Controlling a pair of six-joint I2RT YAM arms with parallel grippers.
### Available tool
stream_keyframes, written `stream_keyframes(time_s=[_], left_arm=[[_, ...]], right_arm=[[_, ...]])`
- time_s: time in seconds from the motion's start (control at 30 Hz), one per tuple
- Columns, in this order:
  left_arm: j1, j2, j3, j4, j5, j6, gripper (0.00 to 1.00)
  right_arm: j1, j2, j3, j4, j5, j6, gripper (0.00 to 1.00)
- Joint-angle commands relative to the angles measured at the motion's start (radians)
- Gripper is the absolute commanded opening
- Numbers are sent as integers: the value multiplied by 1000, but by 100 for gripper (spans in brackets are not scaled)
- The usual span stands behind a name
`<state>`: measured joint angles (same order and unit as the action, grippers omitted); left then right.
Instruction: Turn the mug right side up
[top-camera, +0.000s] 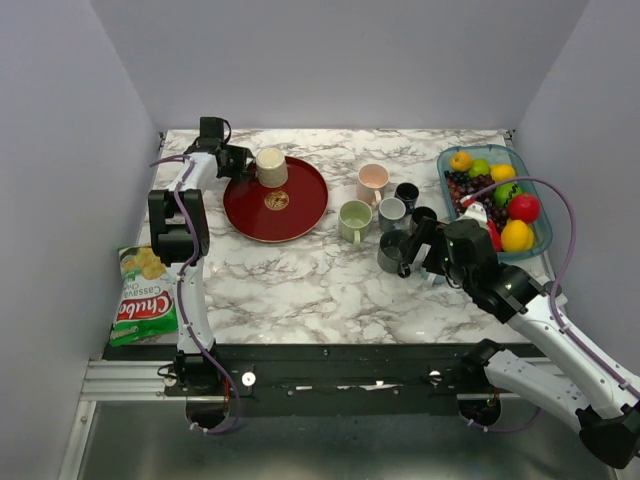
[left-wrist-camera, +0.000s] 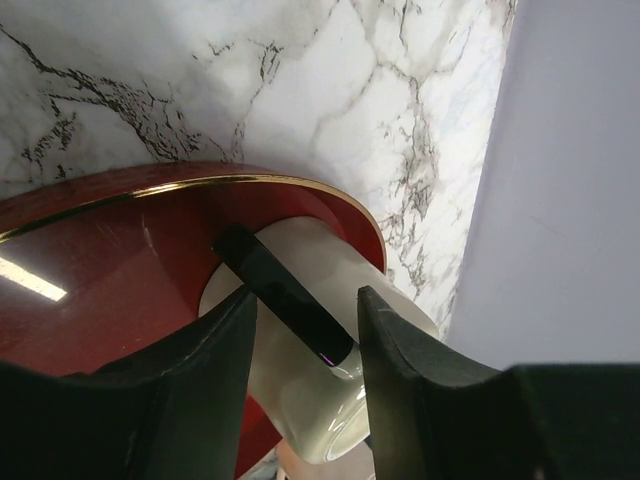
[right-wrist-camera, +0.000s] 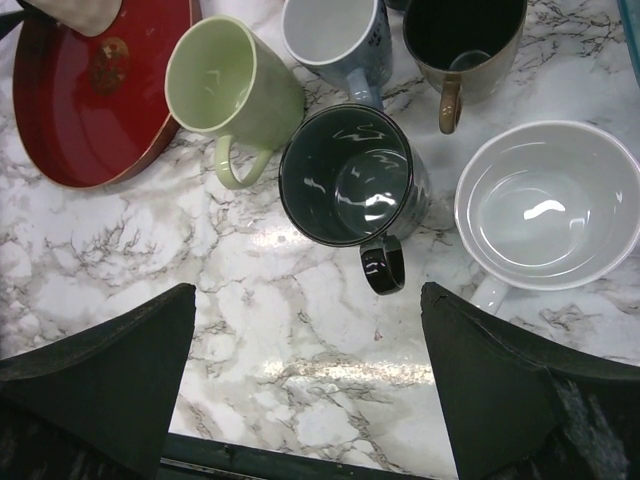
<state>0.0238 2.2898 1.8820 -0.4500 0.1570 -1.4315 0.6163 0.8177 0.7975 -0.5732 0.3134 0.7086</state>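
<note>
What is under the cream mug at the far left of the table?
The cream mug rests on the red tray; the tray's surface directly beneath it is covered.

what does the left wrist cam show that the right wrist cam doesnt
Left wrist only: the left gripper closing on the black handle of the cream mug, and the wall. Right wrist only: the open right gripper above a green mug, dark mug, white mug and two more. Both: the red tray, the marble table, and the cream mug, just a sliver in the right view.
</note>
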Motion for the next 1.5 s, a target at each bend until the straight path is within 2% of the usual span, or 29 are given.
stream_keyframes(time_s=[0.0, 0.23, 0.47, 0.53, 0.6, 0.87, 1.03, 1.27, 1.47], left_arm=[[-10, 0, -9, 25, 42, -29, 48], [-18, -6, -35, 51, 44, -38, 36], [-21, -18, -66, 82, 67, -33, 16], [-21, -26, -78, 88, 75, -20, 5], [-21, -45, -107, 103, 91, 6, 0], [-21, -147, -286, 223, 168, 98, 0], [-21, -182, -307, 260, 237, 181, 0], [-76, -286, -349, 269, 338, 394, 0], [-128, -489, -425, 194, 364, 643, 0]], right_arm=[[5, -2, -21, -5, 27, 17, 99], [5, 0, -34, -1, 26, 19, 99], [5, -2, -38, 1, 27, 22, 99], [5, -3, -38, 3, 26, 25, 99], [5, -3, -38, 4, 24, 23, 99], [5, 6, -44, 27, 9, 25, 99], [7, 21, -41, 41, -10, 25, 99], [5, 35, -17, 82, -56, 5, 99], [5, 80, 57, 113, -121, -20, 99]])
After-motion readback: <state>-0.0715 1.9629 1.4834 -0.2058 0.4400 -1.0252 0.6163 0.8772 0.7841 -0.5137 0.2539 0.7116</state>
